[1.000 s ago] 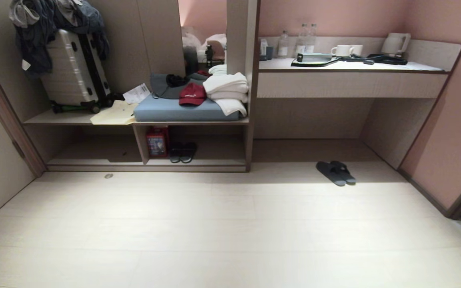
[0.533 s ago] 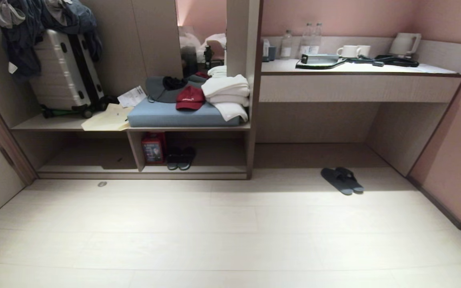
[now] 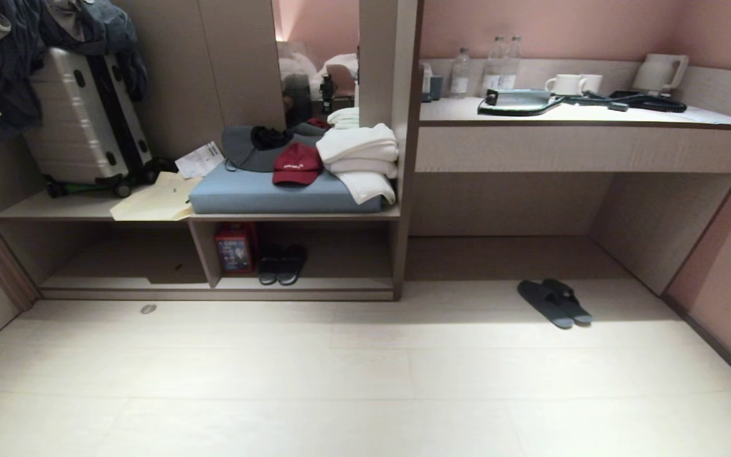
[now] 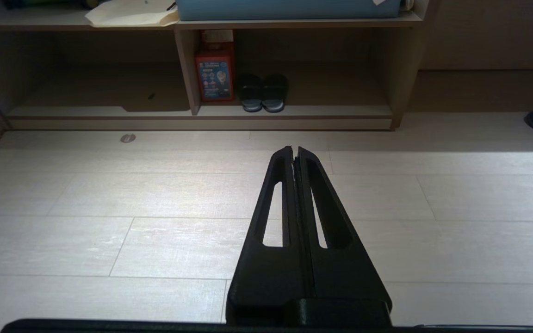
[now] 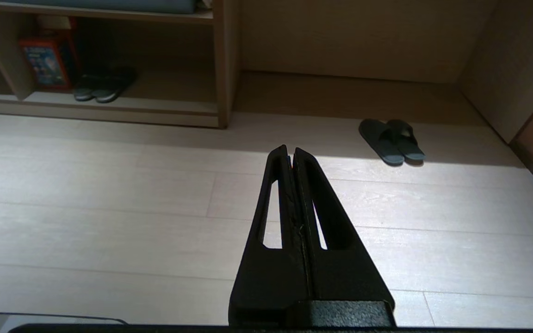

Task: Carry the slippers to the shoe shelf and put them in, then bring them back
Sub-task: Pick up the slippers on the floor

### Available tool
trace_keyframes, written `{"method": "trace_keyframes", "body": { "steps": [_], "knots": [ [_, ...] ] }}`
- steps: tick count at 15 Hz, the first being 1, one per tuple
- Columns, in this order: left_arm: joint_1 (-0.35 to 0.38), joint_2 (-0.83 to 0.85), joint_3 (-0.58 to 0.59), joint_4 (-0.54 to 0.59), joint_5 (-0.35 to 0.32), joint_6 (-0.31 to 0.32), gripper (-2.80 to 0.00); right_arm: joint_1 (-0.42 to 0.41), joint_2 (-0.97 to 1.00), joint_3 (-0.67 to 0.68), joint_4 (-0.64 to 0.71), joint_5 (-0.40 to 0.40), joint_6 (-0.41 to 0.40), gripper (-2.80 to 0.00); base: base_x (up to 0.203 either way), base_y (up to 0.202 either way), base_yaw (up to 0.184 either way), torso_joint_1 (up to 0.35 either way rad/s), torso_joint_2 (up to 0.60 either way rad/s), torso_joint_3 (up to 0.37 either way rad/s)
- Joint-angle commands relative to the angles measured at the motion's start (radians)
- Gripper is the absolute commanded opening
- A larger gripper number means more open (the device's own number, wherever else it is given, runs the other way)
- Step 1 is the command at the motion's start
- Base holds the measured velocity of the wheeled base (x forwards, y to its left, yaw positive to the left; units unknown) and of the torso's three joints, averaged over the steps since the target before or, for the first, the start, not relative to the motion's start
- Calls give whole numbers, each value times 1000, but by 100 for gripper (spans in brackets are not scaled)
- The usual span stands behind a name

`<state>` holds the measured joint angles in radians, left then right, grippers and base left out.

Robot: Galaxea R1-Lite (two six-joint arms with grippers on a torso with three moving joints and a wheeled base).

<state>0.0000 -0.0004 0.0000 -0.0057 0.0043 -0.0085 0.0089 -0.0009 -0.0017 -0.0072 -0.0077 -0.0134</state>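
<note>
Both arms are held with the grippers pointing steeply down over a pale plank floor (image 3: 365,381). The left gripper (image 4: 295,150) is a pair of long black tapered fingers with slotted cut-outs, pressed together and holding nothing. The right gripper (image 5: 290,150) looks the same, fingers closed tight and empty. Neither touches anything.

The slippers (image 3: 554,302), flat dark slate-blue slides with broad toe bands, lie side by side on the floor under the desk (image 3: 581,143), well ahead of the right gripper. To their left stands the shoe shelf (image 3: 226,289), a low cubby of beige wood-grain board with a thin upright divider. In its right compartment sit a black pair (image 3: 282,264) and, just beside it against the divider, a red box (image 3: 234,249). On the shelf top rest a blue cushion (image 3: 264,193), a red cap (image 3: 297,163) and folded white towels (image 3: 359,155).
</note>
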Motion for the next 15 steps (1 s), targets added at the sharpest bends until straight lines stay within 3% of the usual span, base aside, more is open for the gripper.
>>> {"method": "trace_keyframes", "body": {
  "steps": [1,15],
  "knots": [
    [0,0,0,0,0,-1,-280,0,1,0,0,0,0,-280,193,0,1,12,2,-2],
    [0,0,0,0,0,-1,-280,0,1,0,0,0,0,-280,197,0,-2,2,0,2]
  ]
}}
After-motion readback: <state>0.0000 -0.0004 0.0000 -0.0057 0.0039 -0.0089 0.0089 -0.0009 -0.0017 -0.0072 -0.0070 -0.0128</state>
